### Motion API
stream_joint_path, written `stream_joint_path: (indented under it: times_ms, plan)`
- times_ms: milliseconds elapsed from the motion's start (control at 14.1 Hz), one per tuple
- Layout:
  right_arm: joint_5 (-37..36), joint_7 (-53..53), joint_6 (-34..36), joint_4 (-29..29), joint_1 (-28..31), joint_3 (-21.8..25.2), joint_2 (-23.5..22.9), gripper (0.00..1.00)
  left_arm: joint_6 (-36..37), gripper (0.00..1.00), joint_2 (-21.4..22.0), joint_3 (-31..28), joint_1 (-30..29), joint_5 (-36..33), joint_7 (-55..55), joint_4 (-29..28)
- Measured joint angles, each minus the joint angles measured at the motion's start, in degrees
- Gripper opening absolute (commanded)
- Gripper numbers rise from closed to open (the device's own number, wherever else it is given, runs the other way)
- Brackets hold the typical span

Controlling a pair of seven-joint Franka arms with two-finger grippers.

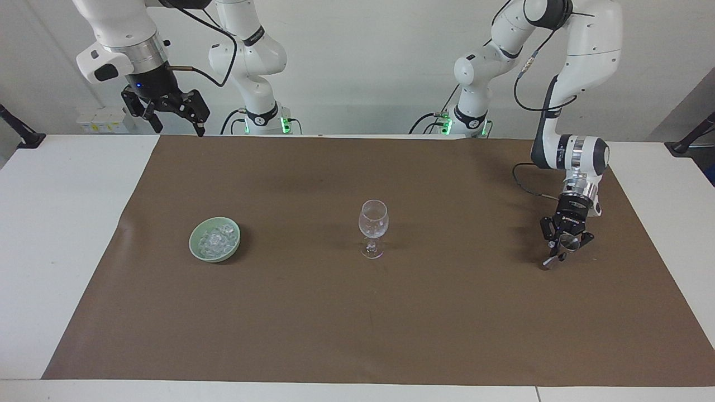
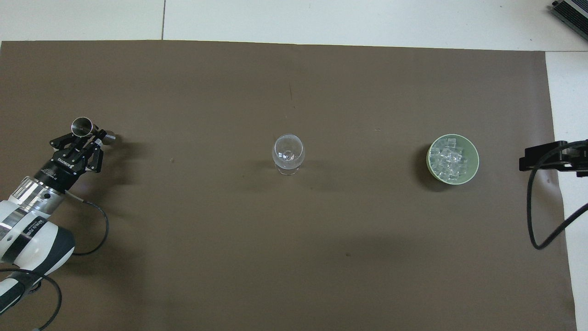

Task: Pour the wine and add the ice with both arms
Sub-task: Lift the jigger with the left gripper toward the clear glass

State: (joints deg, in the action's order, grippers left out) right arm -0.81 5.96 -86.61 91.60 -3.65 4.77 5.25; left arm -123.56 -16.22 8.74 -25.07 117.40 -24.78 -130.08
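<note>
— Brown paper mat (image 1: 357,312) covered most of the white table (image 1: 61,223). What stood on it?

— One wine glass (image 1: 373,226) at the middle, upright, nothing to be seen in it. One green bowl (image 1: 196,249) toward the right arm's end, well apart from the glass, with the ice (image 1: 215,239) heaped inside as a pile of small clear chunks.

— And the two arms?

— The left gripper (image 1: 563,245) hung low over the mat at the left arm's end, fingers clamped together on a small metal measuring cup (image 2: 83,125), a double-ended jigger, tilted, its lower end at or just above the mat. I could not tell whether anything was in it.

— The other one?

— The right gripper (image 1: 177,120) waited raised over the mat at the right arm's end, fingers spread apart, holding nothing.

— Anything between jigger and glass?

— Only bare mat.
</note>
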Motion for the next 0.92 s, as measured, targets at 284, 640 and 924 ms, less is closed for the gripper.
stream_joint_path:
  times_ms: [284,640,924]
  plan:
    - [0.00,0.00,0.00,0.00,0.00,0.00,0.00,1.00,-6.36,0.00,4.03,0.16,5.48,3.56,0.01,0.16]
    - [0.00,0.00,0.00,0.00,0.00,0.00,0.00,1.00,-13.75,0.00,7.00,0.27,14.04,9.28,0.06,0.39]
    - [0.00,0.00,0.00,0.00,0.00,0.00,0.00,1.00,-18.77,0.00,8.24,0.28,20.16,10.69,0.08,2.06]
